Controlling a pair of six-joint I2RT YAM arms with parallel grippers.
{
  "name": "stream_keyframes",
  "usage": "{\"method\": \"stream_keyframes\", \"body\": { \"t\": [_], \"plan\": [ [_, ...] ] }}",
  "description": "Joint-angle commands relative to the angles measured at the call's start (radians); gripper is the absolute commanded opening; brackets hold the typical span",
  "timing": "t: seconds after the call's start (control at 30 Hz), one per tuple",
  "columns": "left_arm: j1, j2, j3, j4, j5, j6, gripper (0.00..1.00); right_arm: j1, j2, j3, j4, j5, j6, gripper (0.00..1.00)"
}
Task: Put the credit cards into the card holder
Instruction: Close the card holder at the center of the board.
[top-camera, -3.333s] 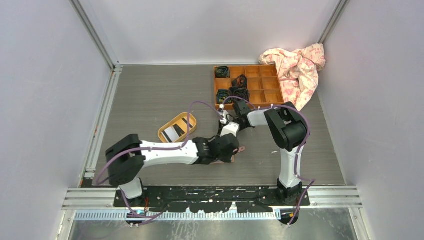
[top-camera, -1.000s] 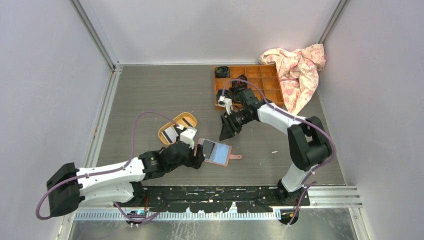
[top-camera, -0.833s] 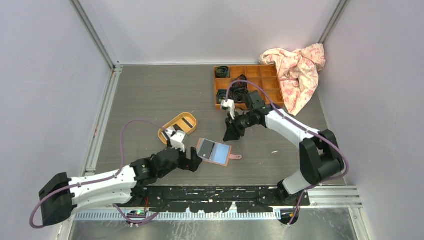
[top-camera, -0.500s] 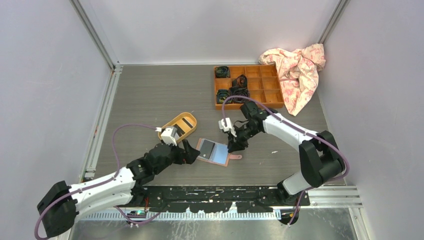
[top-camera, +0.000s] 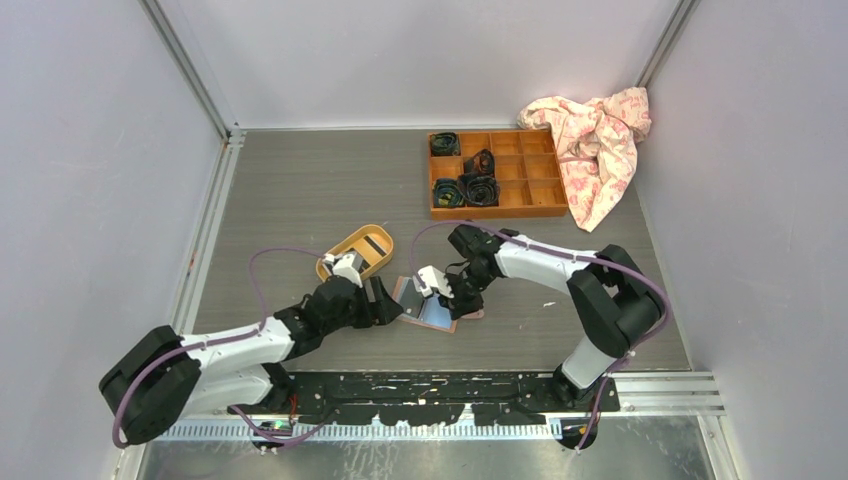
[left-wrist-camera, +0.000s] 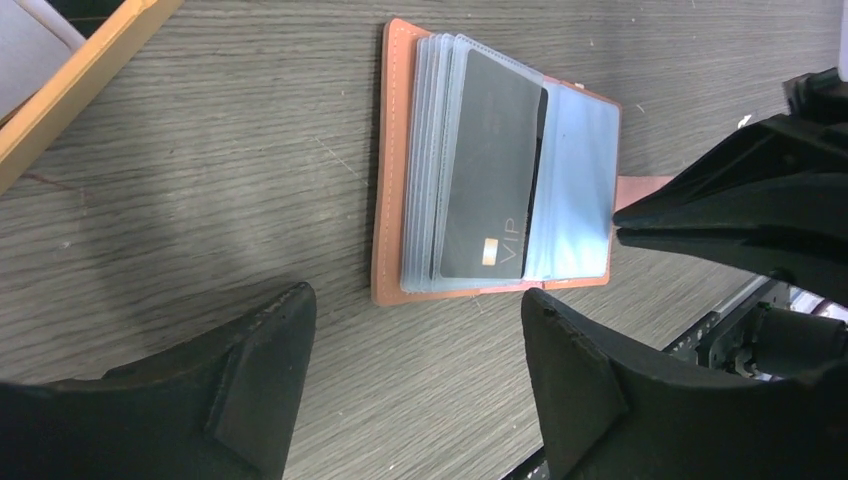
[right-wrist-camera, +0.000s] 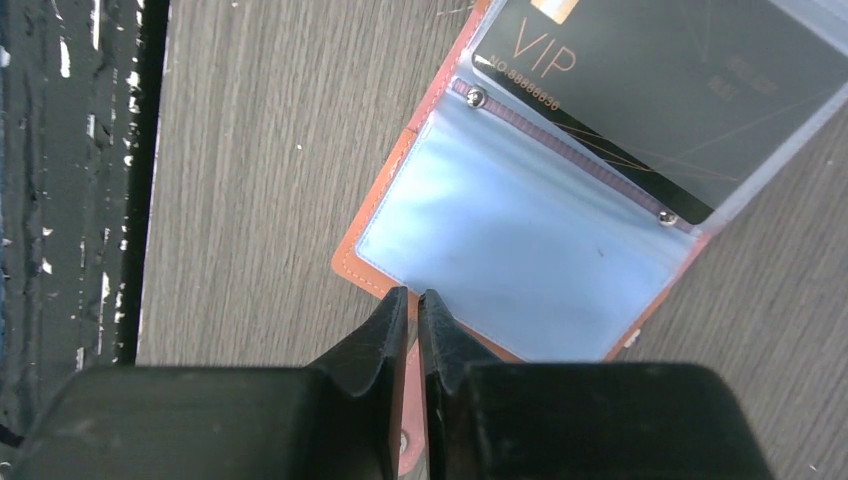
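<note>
The small salmon-pink leather wallet lies opened flat on the grey wood-grain table, just in front of the left gripper, whose jaws stand wide apart and hold nothing. A black plastic card with golden "VIP" letters sits in one of the wallet's clear bluish sleeves. The right gripper points down at the opposite edge of the wallet, next to the pink snap tab. Its jaws are closed to a thin slit, and I cannot tell whether they pinch the tab. Close beside the left gripper stands the yellow oval tray with more cards inside.
</note>
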Motion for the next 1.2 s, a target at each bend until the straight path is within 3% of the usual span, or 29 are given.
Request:
{"method": "stream_keyframes", "body": {
  "t": [0.0, 0.47, 0.8, 1.17],
  "plan": [
    [0.017, 0.040, 0.034, 0.093, 0.062, -0.027, 0.73, 0.029, 0.012, 0.025, 0.028, 0.060, 0.001, 0.15],
    [0.034, 0.234, 0.062, 0.223, 0.148, -0.078, 0.54, 0.059, 0.025, 0.025, 0.027, 0.137, -0.023, 0.15],
    [0.034, 0.300, 0.044, 0.440, 0.231, -0.106, 0.36, 0.069, 0.034, 0.032, 0.022, 0.153, -0.022, 0.15],
    [0.012, 0.279, 0.048, 0.473, 0.238, -0.077, 0.32, 0.067, 0.032, 0.044, 0.019, 0.177, 0.003, 0.15]
  ]
}}
